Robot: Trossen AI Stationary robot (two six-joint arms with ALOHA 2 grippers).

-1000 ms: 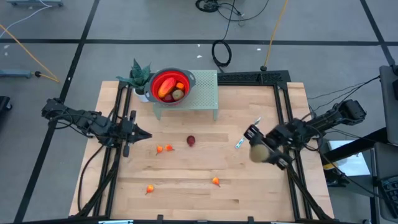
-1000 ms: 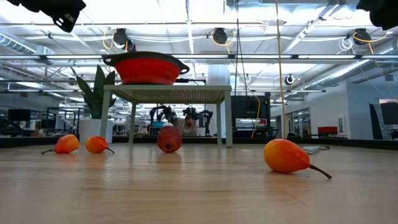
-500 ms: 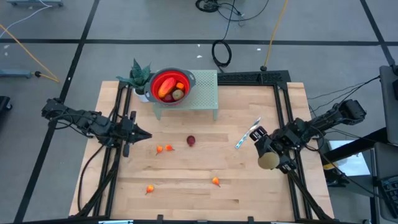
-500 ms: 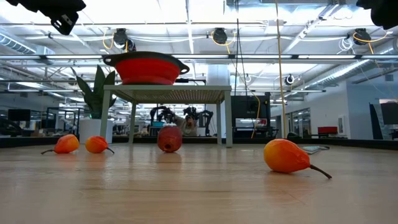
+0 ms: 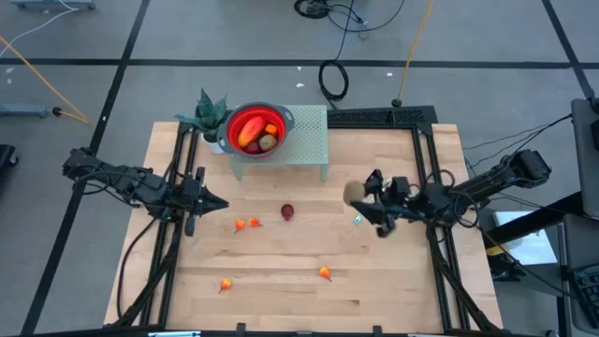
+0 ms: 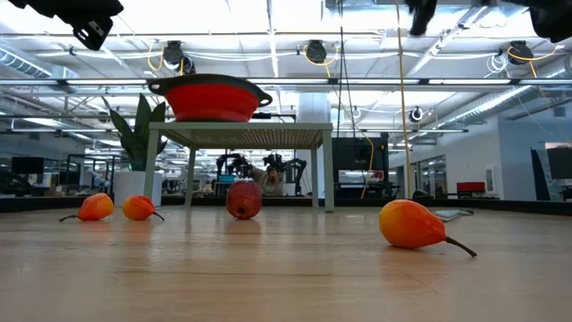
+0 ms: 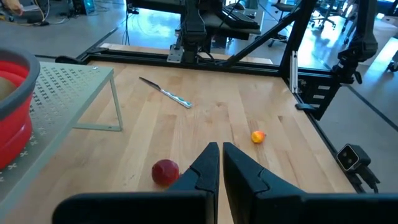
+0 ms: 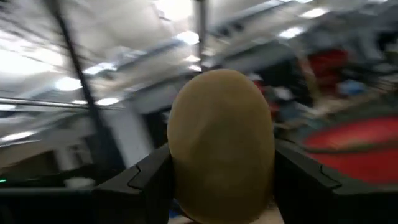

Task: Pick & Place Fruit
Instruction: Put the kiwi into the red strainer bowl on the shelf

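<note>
My right gripper (image 5: 359, 197) hangs above the table's right half, shut on a brownish-green oval fruit (image 5: 353, 193); that fruit fills the right wrist view (image 8: 221, 143). On the table lie a dark red round fruit (image 5: 287, 212) and several tiny orange pieces (image 5: 241, 225) (image 5: 325, 273) (image 5: 226, 284). More fruit sits in the red bowl (image 5: 234, 119). My left gripper (image 5: 211, 202) waits, shut, above the table's left part, its fingers (image 7: 221, 163) pointing right. My right gripper pinches the brownish-green oval between its two fingers (image 8: 146, 177), one on each long side (image 8: 180, 168) of the fruit. The fingers lie roughly level, pointing toward the table's left. The fruit is lifted clear of the table.
The red bowl with grey rim stands on a pale green perforated stand (image 5: 309, 140) at the far middle, with a small plant (image 5: 208, 114) beside it. A slim blue-and-white stick (image 7: 166, 93) lies on the table under my right gripper. Black frame rails (image 5: 426, 159) run along the table's sides.
My right gripper, keeping the oval fruit, first dipped toward the near right, then swung toward the table's left and far side, turning to point left toward the bowl's stand. Its dark tip now shows at the top of the low view.
</note>
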